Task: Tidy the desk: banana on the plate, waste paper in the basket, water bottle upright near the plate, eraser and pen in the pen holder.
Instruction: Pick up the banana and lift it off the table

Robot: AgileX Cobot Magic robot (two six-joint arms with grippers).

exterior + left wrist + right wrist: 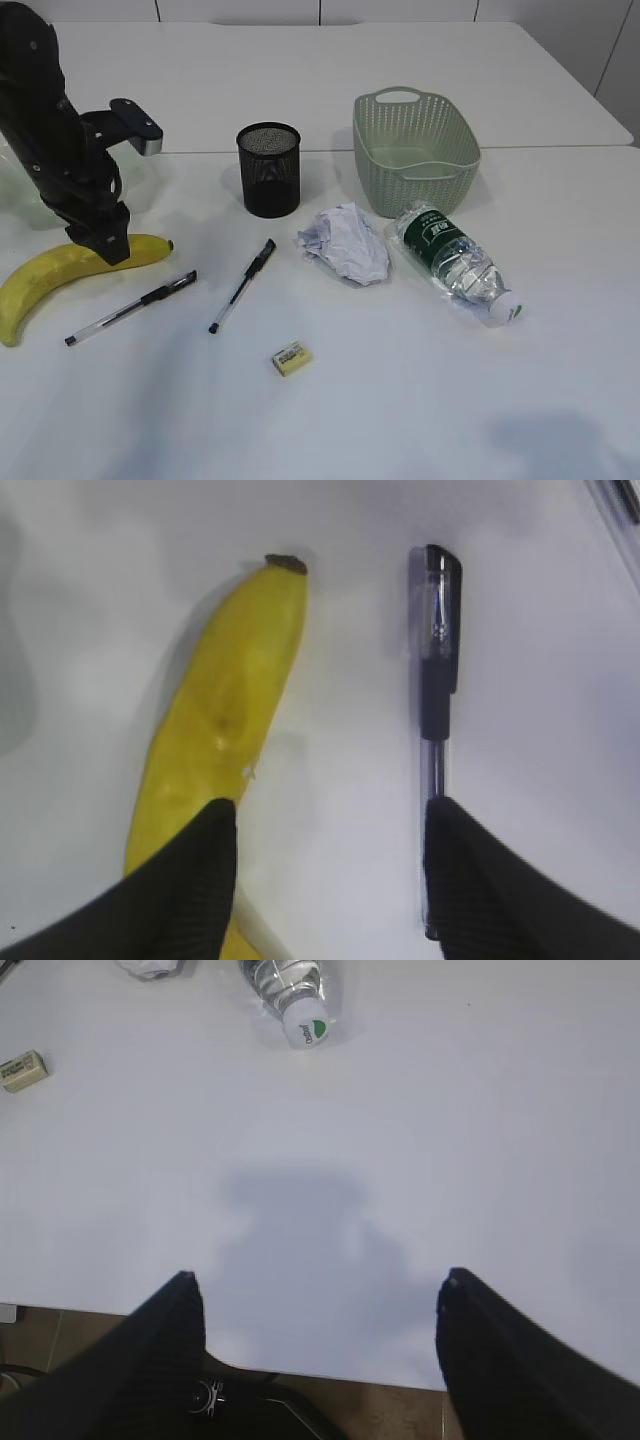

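Note:
The yellow banana (60,275) lies at the desk's left front, and my left gripper (105,245) hangs low over its right end. In the left wrist view the jaws are open (330,815): one finger (185,880) overlaps the banana (225,710), the other covers the end of a pen (436,680), with bare desk between them. A second pen (243,284) and the eraser (291,357) lie further right. The waste paper (345,243) sits beside the water bottle (455,262), which lies on its side. My right gripper (320,1285) is open and empty over the desk's front edge.
The black mesh pen holder (269,168) and the sage-green basket (415,150) stand at the back. The pale green plate (20,205) is partly hidden behind the left arm. A seam crosses the desk (560,380). The bottle cap (305,1025) and eraser (22,1070) show ahead of the right gripper.

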